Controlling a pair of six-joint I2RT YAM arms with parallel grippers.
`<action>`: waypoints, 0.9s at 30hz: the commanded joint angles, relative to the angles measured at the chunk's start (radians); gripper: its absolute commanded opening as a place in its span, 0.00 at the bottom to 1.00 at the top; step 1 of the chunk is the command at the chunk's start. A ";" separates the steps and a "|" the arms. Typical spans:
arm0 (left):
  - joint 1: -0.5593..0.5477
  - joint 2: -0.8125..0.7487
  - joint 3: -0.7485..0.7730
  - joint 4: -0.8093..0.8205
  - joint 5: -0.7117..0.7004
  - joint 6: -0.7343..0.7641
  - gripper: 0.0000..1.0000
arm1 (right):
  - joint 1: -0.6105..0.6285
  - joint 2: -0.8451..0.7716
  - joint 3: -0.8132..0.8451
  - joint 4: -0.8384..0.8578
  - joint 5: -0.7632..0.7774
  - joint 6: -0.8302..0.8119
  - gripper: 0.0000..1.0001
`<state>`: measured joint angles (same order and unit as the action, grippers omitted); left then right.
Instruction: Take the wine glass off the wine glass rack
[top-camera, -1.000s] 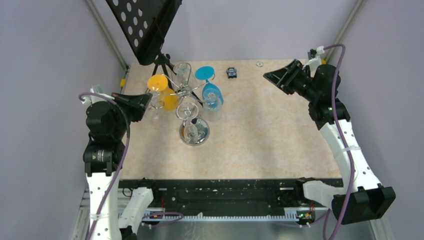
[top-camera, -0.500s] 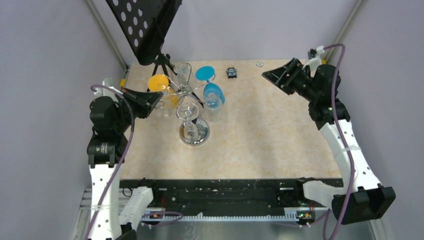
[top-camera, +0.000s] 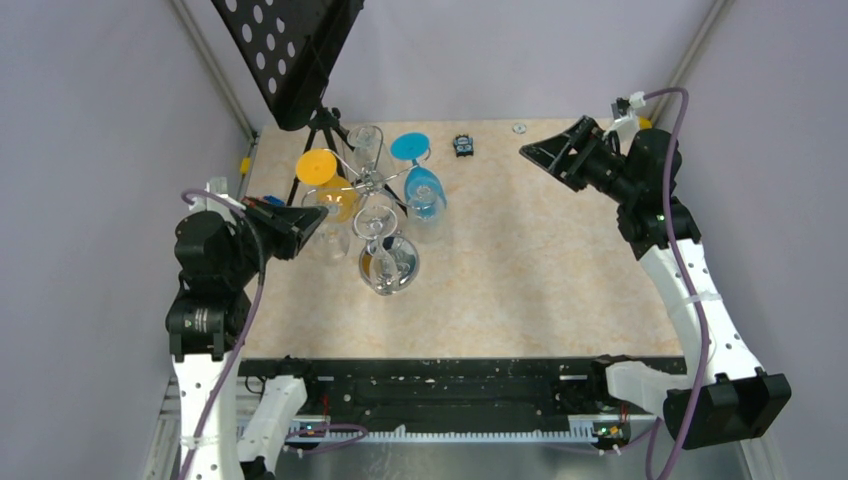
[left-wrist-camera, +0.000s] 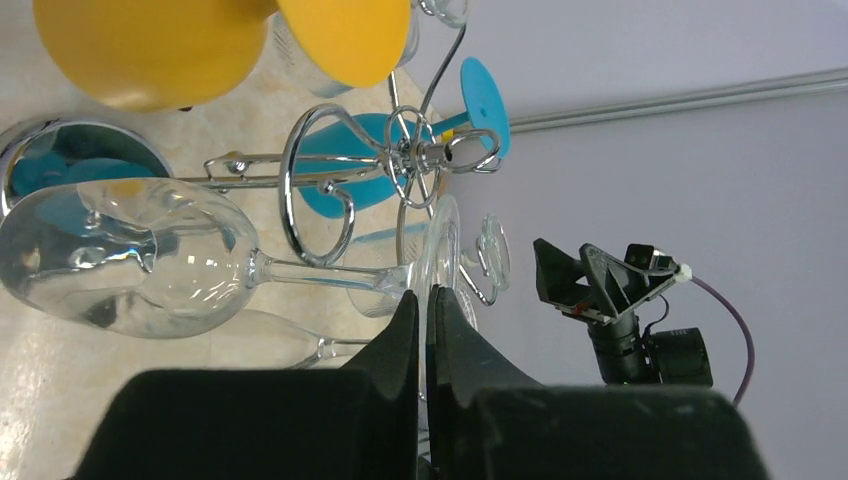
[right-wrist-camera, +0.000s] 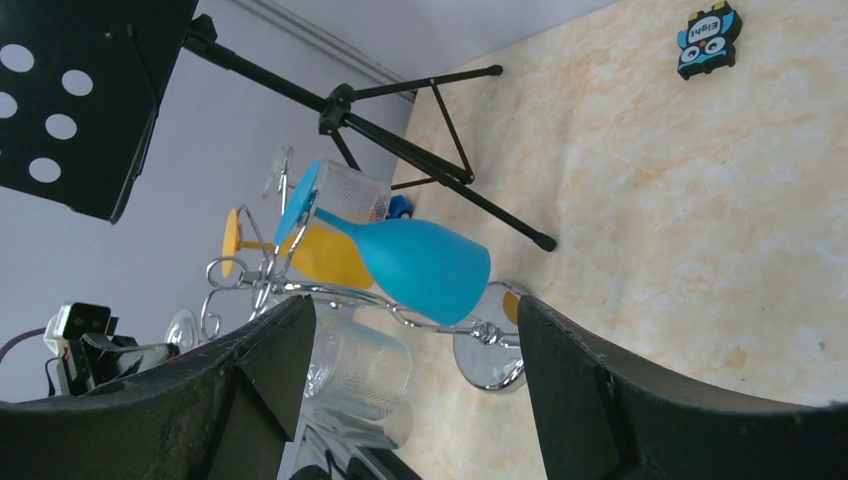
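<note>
The wine glass rack (top-camera: 372, 183) is a silver wire tree on a round chrome base (top-camera: 390, 265) at the table's back left. An orange glass (top-camera: 338, 200), a blue glass (top-camera: 425, 190) and clear glasses hang from its arms. My left gripper (top-camera: 316, 219) is shut on the thin foot of a clear wine glass (left-wrist-camera: 130, 255), which hangs upside down. Its stem (left-wrist-camera: 320, 272) passes close under a curled hook arm (left-wrist-camera: 312, 200); I cannot tell whether they touch. My right gripper (top-camera: 545, 155) hovers open at the back right, its fingers (right-wrist-camera: 260, 360) framing the rack from afar.
A black tripod stand with a perforated plate (top-camera: 290, 50) rises behind the rack, its legs (right-wrist-camera: 440, 170) spread on the table. A small owl figure (top-camera: 462, 146) and a metal washer (top-camera: 519, 128) lie near the back edge.
My left gripper has drawn the clear wine glass toward the near side, away from the rack's stem. The right gripper's fingers have spread wider.
</note>
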<state>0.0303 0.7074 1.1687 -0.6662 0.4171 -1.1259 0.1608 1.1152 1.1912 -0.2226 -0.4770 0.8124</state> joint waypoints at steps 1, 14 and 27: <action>0.004 -0.043 0.077 -0.071 -0.036 -0.014 0.00 | 0.013 -0.041 0.003 0.060 -0.063 -0.002 0.76; 0.004 -0.069 0.289 -0.318 0.083 -0.040 0.00 | 0.198 -0.158 -0.087 0.214 -0.138 -0.066 0.76; 0.003 -0.105 0.324 -0.124 0.532 -0.279 0.00 | 0.573 -0.170 -0.064 0.436 -0.220 -0.197 0.72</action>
<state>0.0303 0.6304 1.5085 -0.9649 0.7700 -1.3079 0.6205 0.9367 1.0973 0.0879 -0.6605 0.6960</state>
